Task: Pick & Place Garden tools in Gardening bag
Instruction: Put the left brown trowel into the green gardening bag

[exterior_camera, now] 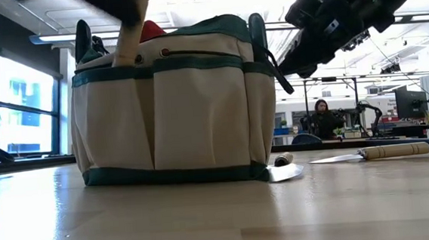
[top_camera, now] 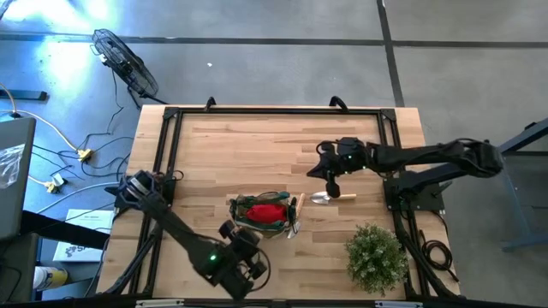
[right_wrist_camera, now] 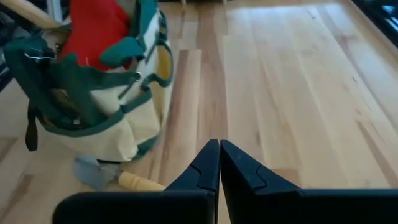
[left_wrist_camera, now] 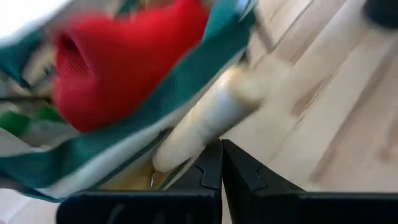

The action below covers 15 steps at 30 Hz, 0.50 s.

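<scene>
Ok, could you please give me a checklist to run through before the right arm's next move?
1. Right pincer open for grasping: not ok, shut and empty.
2. Loose trowel lying free beside it: ok.
3. Gardening bag upright, mouth open: ok.
4. Left pincer clear of the bag: cannot tell; shut, close beside it.
5. Potted plant out of the way: ok.

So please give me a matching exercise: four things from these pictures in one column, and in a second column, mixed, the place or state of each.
1. red glove
2. trowel
3. potted plant
4. right gripper

a. lies on the table, right of the gardening bag
b. shut, empty, above the trowel
c. stands at the table's near right corner
d. sits inside the bag

Pairs: 1-d, 2-a, 3-c, 4-b
</scene>
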### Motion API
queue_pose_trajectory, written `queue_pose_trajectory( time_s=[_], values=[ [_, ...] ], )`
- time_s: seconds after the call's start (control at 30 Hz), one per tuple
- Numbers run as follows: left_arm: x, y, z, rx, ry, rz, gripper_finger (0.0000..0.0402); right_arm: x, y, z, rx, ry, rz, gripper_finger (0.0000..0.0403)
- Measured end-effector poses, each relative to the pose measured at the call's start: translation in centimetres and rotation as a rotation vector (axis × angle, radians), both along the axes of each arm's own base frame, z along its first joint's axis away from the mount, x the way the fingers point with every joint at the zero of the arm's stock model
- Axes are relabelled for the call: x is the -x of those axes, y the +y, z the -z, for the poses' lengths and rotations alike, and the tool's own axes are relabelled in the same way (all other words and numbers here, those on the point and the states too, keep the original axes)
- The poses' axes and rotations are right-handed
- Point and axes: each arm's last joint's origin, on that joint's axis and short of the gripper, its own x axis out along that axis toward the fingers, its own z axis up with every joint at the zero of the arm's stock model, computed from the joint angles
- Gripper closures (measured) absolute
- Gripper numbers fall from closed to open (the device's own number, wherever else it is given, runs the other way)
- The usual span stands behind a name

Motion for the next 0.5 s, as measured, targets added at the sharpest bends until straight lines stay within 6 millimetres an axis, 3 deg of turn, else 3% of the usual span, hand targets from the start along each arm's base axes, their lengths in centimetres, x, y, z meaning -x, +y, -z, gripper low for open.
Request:
queue_pose_trajectory(
  time_s=[0.1,0.3,0.5],
  values=[
    [-0.40,0.63,1.18,0.038,0.052,0.005,0.0401,-0.41,0.21,0.25,0.001,-0.008,-0.013,0.0400],
    [-0.37,0.52,1.11,0.019,0.026,0.007,0.0401,-0.61,0.18,0.54,0.001,-0.001,-0.014,0.0399],
    [-0.67,0.06,1.09,0.136,0.056,0.044,0.0401,-0.98,0.14,0.17,0.027,-0.058,-0.023,0.0399]
  ],
)
